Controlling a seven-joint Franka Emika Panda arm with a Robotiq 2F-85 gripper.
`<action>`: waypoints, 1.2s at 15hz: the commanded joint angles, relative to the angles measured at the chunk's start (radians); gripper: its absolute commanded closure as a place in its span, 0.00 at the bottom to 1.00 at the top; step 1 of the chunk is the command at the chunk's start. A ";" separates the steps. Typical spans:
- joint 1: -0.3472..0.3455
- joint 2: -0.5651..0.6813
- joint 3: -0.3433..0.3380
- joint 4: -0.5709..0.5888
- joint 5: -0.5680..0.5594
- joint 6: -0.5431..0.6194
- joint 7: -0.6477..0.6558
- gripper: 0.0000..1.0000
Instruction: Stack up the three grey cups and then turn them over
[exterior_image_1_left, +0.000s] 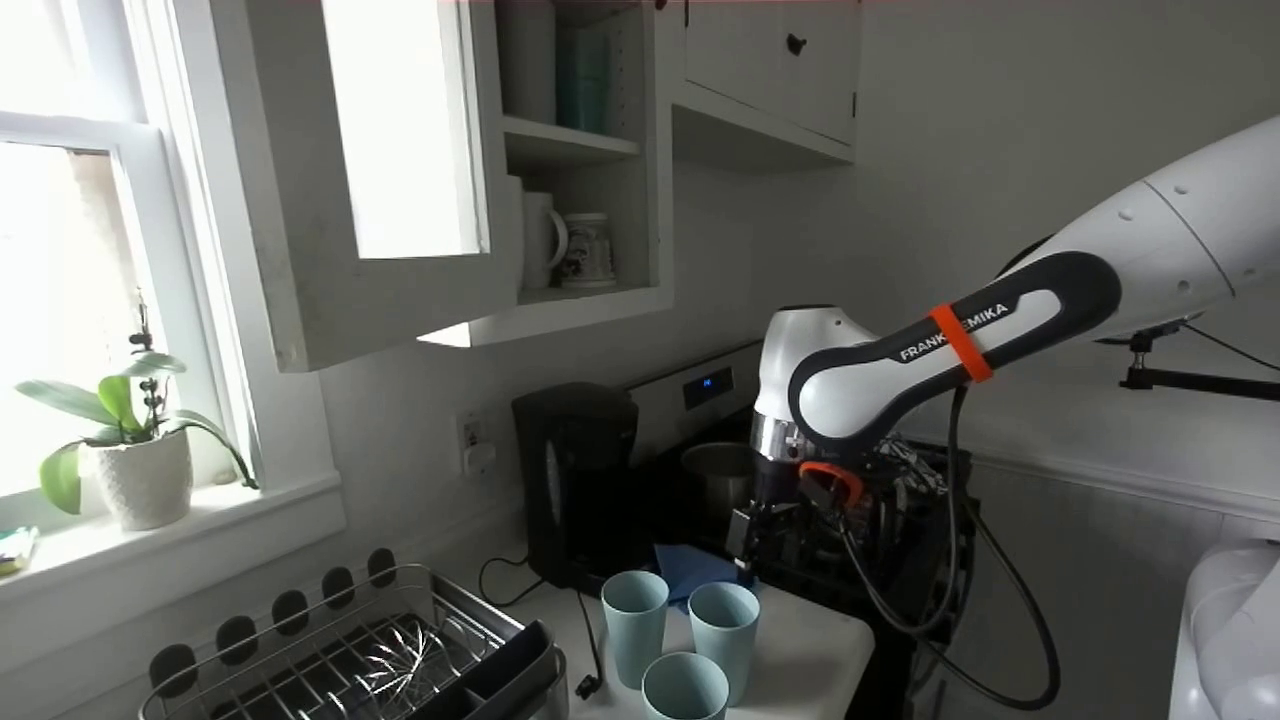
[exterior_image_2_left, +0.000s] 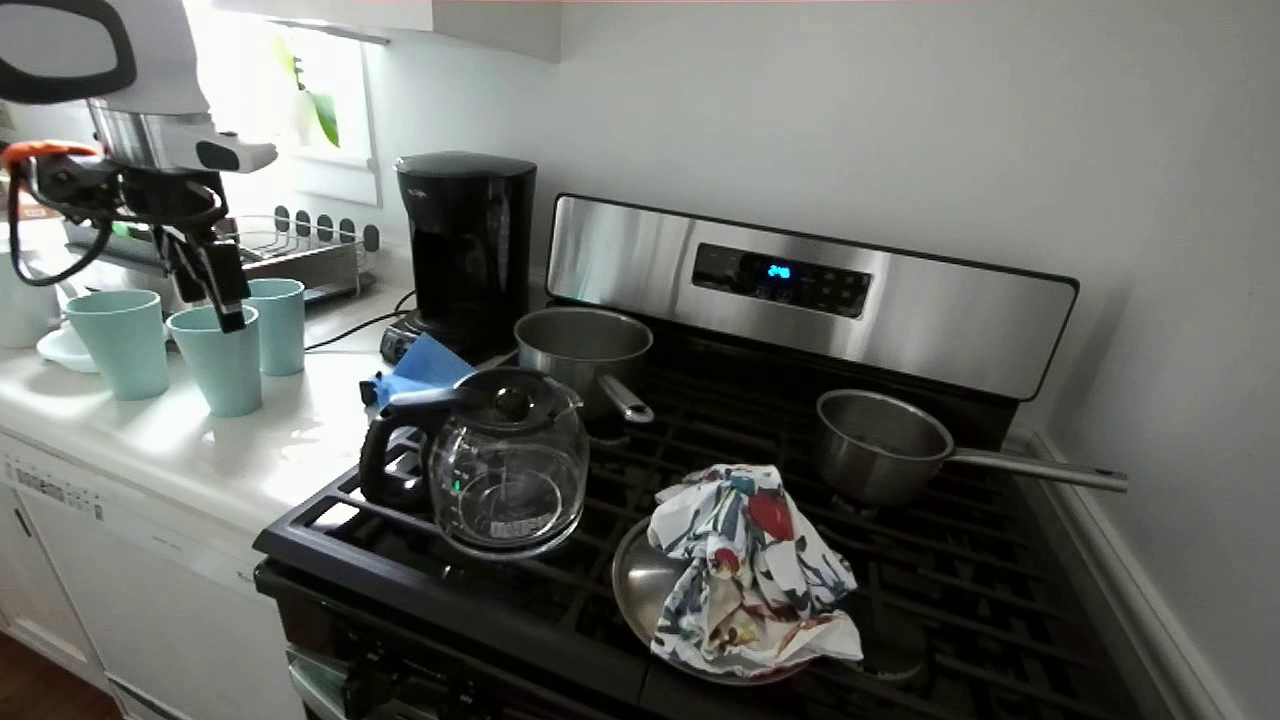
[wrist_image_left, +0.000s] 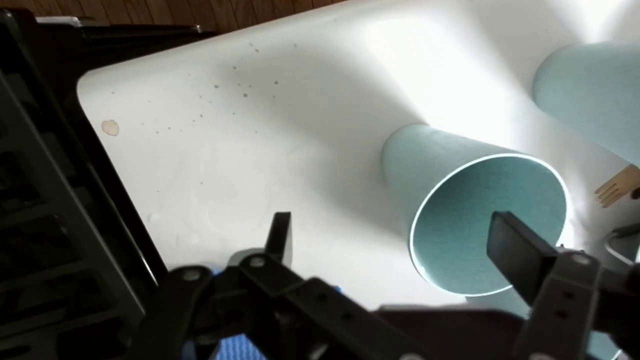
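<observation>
One white counter (exterior_image_2_left: 320, 415) runs up to a black stove (exterior_image_2_left: 735, 410), and a robot arm (exterior_image_1_left: 1075, 285) reaches over the counter. A wire dish rack (exterior_image_2_left: 325, 270) and a black coffee maker (exterior_image_2_left: 470, 240) stand there. Two steel pots (exterior_image_2_left: 885, 450) and a glass jug (exterior_image_2_left: 510, 470) sit on the stove. The gripper (wrist_image_left: 395, 235) hangs with its two fingers (wrist_image_left: 517, 247) spread wide apart. Three pale blue-green cups (exterior_image_1_left: 635, 640) stand upright on the counter, mouths up, each on its own, near one another; in the wrist view one finger overlaps the mouth of one cup, touching or not I cannot tell.
</observation>
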 joint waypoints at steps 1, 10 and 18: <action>0.017 0.101 0.000 0.044 0.045 0.056 -0.019 0.00; 0.014 0.202 -0.012 0.074 0.081 0.045 -0.018 0.56; 0.003 0.191 -0.037 0.093 0.121 -0.004 -0.032 1.00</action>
